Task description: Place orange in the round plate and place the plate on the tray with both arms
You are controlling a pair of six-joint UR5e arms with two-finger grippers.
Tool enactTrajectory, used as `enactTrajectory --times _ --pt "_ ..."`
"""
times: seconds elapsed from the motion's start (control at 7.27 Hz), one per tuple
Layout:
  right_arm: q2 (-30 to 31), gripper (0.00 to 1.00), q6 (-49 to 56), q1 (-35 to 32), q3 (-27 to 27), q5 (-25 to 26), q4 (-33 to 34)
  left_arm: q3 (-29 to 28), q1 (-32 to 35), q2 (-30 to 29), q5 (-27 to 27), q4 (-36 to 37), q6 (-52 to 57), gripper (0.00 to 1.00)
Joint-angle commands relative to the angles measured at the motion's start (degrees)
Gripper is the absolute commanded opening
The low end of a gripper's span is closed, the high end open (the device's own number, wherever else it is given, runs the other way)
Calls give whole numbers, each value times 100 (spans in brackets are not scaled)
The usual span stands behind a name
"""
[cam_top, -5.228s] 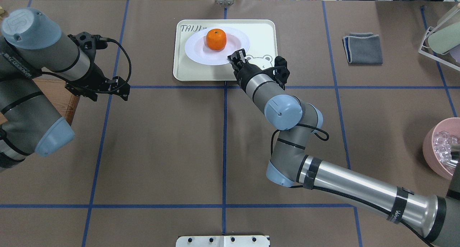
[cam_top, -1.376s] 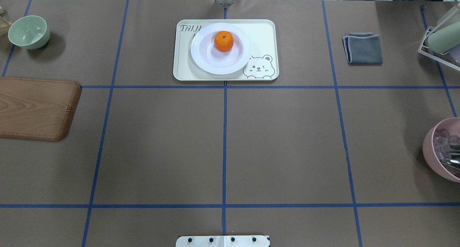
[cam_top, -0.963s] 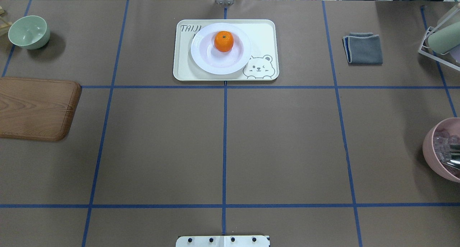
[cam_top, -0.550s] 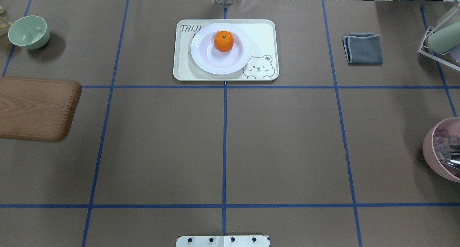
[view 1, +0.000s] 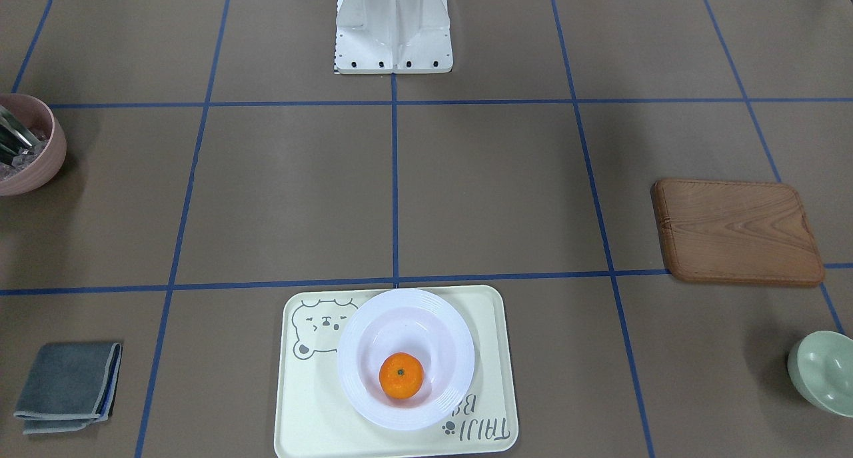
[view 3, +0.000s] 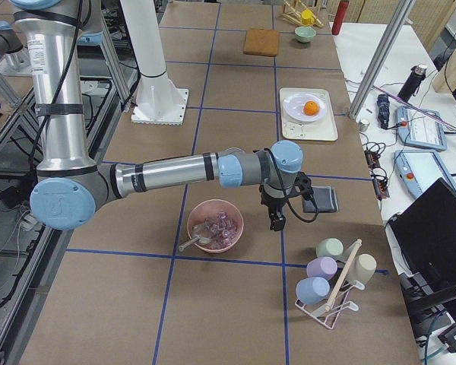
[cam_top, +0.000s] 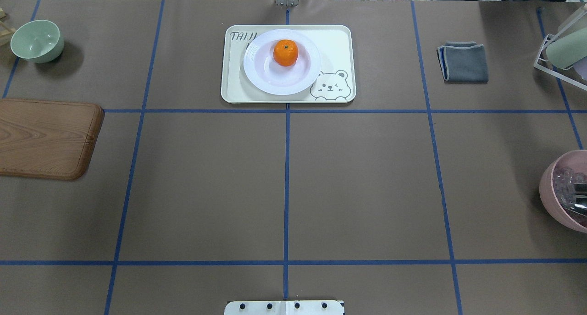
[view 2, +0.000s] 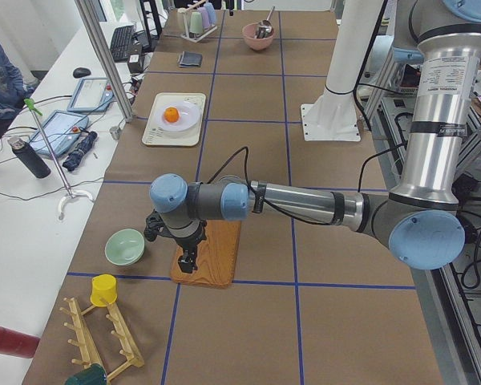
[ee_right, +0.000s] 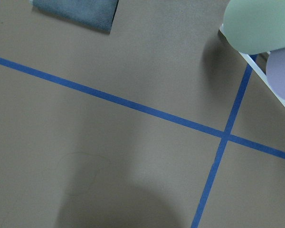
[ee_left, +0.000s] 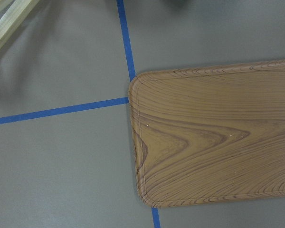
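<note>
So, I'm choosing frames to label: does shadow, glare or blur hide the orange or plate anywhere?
Overhead exterior: orange and round plate sharp, evenly lit. Exterior front-facing: likewise, rim ridges readable. Side views: both small but distinct. Right wrist-mounted: only soft shadow on table.

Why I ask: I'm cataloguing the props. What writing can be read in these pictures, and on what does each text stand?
"TAIJI": printed on the tray, in the corner beside the round plate.
"B...": a second line next to it, seen in the front-facing view; the plate covers the rest.
Print on the upright segments of the left arm and the right arm: too small to read.
</note>
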State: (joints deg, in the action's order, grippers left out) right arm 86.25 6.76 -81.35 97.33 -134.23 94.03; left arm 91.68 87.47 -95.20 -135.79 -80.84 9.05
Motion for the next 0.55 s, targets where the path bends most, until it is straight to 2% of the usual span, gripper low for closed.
enactTrajectory --times 0.0,0.14,0.28,0.41 --pt "-73 100 27 128 23 55 169 -123 -19 2 -9 -2 -27 98" --pt "-73 100 27 163 23 133 169 -124 -20 28 -9 -63 -35 98" --pt "-82 100 27 216 14 308 212 -142 -20 72 -252 -64 -53 98" --pt "-248 100 148 242 23 319 622 -124 -11 211 -612 -81 -53 98"
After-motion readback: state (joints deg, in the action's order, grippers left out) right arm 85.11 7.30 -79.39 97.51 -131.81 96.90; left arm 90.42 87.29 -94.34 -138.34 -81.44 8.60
